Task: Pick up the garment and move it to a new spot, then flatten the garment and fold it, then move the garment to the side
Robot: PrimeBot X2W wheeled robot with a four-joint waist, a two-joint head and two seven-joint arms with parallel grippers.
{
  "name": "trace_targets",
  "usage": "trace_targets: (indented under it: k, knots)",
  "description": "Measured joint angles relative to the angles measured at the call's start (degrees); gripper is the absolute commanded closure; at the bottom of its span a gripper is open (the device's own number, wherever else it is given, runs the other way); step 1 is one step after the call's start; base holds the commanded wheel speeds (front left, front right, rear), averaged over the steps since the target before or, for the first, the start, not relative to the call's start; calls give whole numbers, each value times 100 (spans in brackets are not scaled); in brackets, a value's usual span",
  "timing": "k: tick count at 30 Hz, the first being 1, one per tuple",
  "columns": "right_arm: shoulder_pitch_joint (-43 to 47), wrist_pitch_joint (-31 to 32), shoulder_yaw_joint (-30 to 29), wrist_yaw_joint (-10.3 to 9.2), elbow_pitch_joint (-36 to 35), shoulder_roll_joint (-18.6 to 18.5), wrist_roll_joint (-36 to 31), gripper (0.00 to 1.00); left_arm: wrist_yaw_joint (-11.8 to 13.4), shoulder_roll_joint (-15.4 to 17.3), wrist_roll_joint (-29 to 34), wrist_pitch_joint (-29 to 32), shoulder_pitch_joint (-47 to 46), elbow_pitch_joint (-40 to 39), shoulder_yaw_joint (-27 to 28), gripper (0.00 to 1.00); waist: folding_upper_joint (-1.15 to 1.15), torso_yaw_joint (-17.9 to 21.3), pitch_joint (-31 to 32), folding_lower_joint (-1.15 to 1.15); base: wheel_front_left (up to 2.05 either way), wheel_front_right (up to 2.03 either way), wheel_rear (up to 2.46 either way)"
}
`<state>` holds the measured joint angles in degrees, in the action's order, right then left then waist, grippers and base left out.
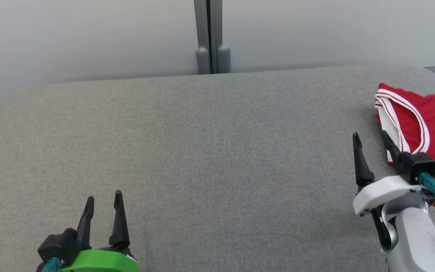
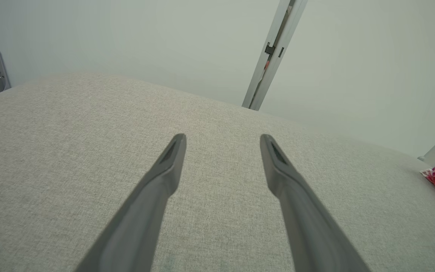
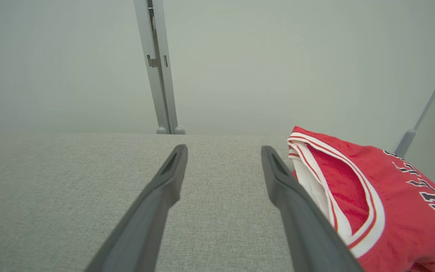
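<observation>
My right gripper (image 1: 369, 134), fingers spread and empty, hovers at the left edge of the jersey (image 1: 421, 124), which lies folded at the far right of the grey cushion (image 1: 210, 151). My left gripper (image 1: 104, 195), also spread, sits near left, well apart. The cloth looks light, limp and slick, so I judge the banded, white-trimmed opening the surest pinch. The right wrist view reveals that opening's layers and dark lettering; the left wrist view catches a folded red corner.
</observation>
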<state>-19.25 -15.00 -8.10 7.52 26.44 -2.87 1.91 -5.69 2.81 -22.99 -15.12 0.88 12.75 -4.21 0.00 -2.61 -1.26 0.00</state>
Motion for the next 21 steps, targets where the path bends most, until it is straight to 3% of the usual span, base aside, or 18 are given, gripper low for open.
trace_targets:
  k: [10, 21]
  knots:
    - [1318, 0, 423, 0, -853, 5, 624, 0, 73, -1, -68, 0, 385, -80, -47, 0, 0, 128, 138, 0, 0, 0, 0]
    - [1662, 0, 654, 0, -854, 8, 872, 0, 101, -1, -65, 0, 498, -29, -154, 0, 0, 206, 175, 0, 0, 0, 0]
